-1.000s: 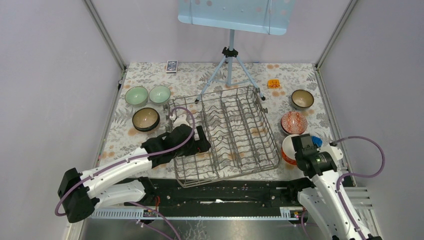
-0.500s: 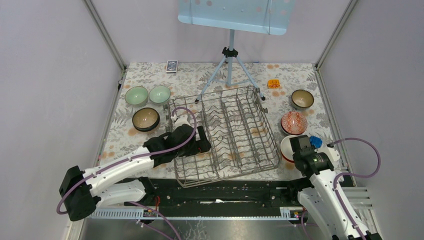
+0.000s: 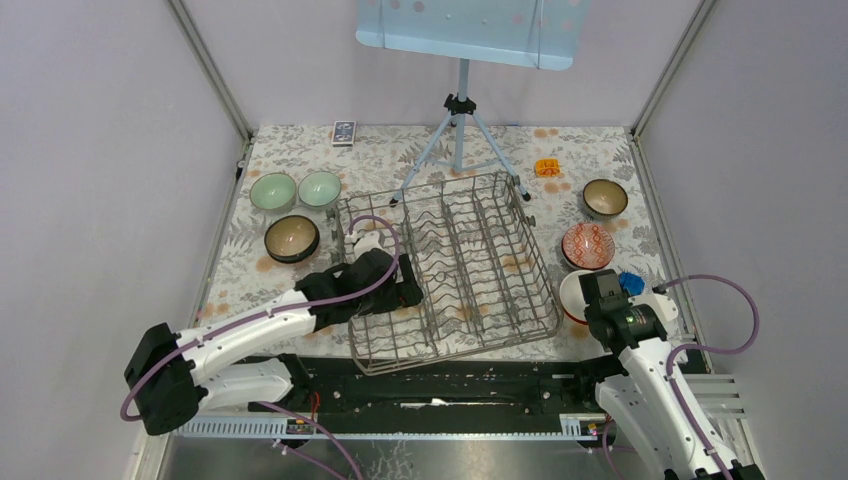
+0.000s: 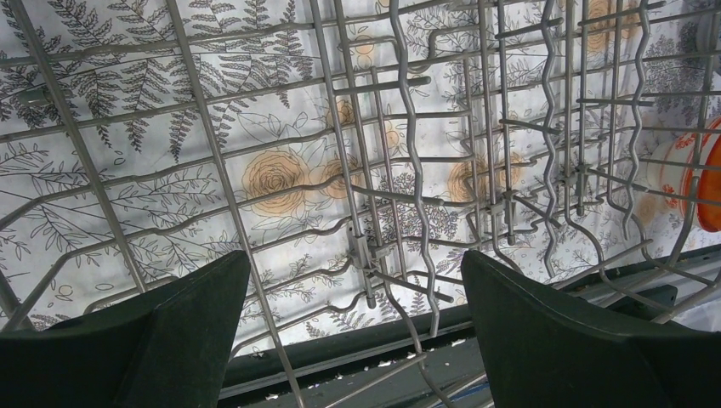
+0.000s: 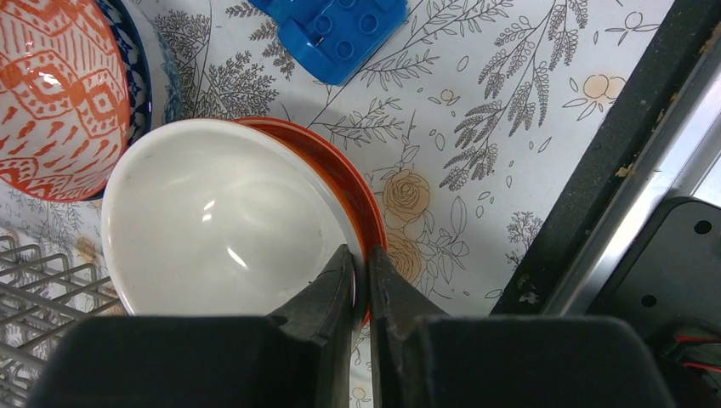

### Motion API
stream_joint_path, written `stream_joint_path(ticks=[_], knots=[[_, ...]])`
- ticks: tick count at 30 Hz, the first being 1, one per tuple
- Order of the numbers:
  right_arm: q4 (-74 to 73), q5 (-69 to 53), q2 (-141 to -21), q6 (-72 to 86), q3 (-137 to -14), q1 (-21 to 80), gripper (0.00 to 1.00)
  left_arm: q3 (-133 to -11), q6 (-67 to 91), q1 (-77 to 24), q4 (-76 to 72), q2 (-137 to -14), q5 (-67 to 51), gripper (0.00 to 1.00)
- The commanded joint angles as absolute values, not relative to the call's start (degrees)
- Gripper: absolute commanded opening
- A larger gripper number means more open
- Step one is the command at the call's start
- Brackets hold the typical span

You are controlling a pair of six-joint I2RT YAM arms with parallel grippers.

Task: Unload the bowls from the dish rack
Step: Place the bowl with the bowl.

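Right tool (image 5: 361, 262) is pinched narrow on the rim of the orange bowl (image 5: 229, 229). One finger is inside against the white lining and the other is outside on the orange wall. This bowl is raised off the bench, in or just over another orange-rimmed bowl. It is at the near right corner of the bench, just right of the dish rack (image 3: 470, 255). The red-and-white bowl (image 5: 55, 93) sits just beside it toward the far edge, with a dark blue rim showing beneath. A blue block (image 5: 340, 25) lies near the orange bowl on the right-edge side, apart from it.

Left tool (image 4: 353, 263) stands wide, with nothing between its fingers (image 4: 170, 340). It hangs over the near left part of the dish rack, with the wires and the floral bench cover below it.

The rack stands mid-bench, slightly askew to the edges. Toward the far left corner a pale green bowl (image 3: 272, 191) and a second pale green bowl (image 3: 320, 188) sit upright, just beside each other. A brown bowl (image 3: 292, 238) with a tan inside sits nearer, left of the rack. A second brown bowl (image 3: 605, 197) sits by the right edge, beyond the red-and-white bowl. A tripod stand (image 3: 460, 140) occupies the middle of the far edge.
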State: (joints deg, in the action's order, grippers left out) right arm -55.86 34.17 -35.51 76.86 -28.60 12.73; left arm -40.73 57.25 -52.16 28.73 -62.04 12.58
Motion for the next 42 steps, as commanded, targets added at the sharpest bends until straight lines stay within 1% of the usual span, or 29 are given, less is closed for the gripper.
stream_joint_path(ticks=[1,9,16,18,30,33,36,38,40,42], knots=[[-54.5,34.7,-35.3,77.4,-29.6,12.5,0.15,-41.7,57.7,-51.9,26.4,-62.6,12.1,0.99],[-53.6,34.1,-35.4,76.5,-29.3,12.5,0.27,-40.9,57.7,-51.9,26.0,-62.4,12.0,0.99],[-53.5,33.9,-35.4,75.7,-29.7,12.4,0.32,-40.9,57.4,-51.9,25.9,-62.4,11.9,0.99],[-53.3,33.6,-35.5,74.9,-29.9,12.5,0.35,-40.8,57.4,-51.9,25.9,-62.2,11.9,0.99],[-56.9,36.0,-34.3,70.4,-35.7,12.5,0.7,-41.1,57.2,-51.9,25.5,-62.3,12.0,0.99],[-57.2,36.0,-34.4,69.0,-37.2,12.4,0.76,-41.3,57.0,-51.9,25.5,-62.5,11.8,0.99],[-57.3,36.2,-34.8,66.2,-39.6,12.5,0.77,-41.2,56.9,-51.9,25.5,-62.4,11.8,0.99],[-57.8,37.4,-35.1,64.4,-42.0,12.5,0.75,-41.3,56.9,-51.9,25.6,-62.2,11.9,0.99],[-58.0,39.6,-35.3,63.1,-43.2,12.4,0.7,-41.2,57.0,-51.9,25.5,-62.2,12.0,0.99],[-57.9,40.7,-35.5,62.8,-43.1,12.4,0.61,-41.1,57.0,-51.9,25.2,-62.4,12.1,0.99]])
